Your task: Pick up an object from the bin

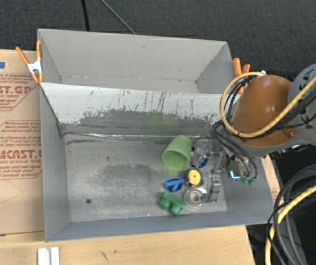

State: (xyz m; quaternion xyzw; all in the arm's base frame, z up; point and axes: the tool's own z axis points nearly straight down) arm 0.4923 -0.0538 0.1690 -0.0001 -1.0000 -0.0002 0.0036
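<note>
My gripper (215,176) is low in the bin's right front corner, reaching in from the right. Just left of it lies a small yellow round piece (194,177). A clear, silvery round thing (193,197) sits right below that, close to the gripper's tip. A light green cup (177,152) lies on its side up and to the left, its mouth facing down-left. A small blue piece (173,184) and a dark green block (170,204) lie further left, near the front wall.
All the loose things cluster at the right front of the bin. The arm's orange cover and cables hang over the right rim. The bin's right wall stands close beside the gripper.
</note>
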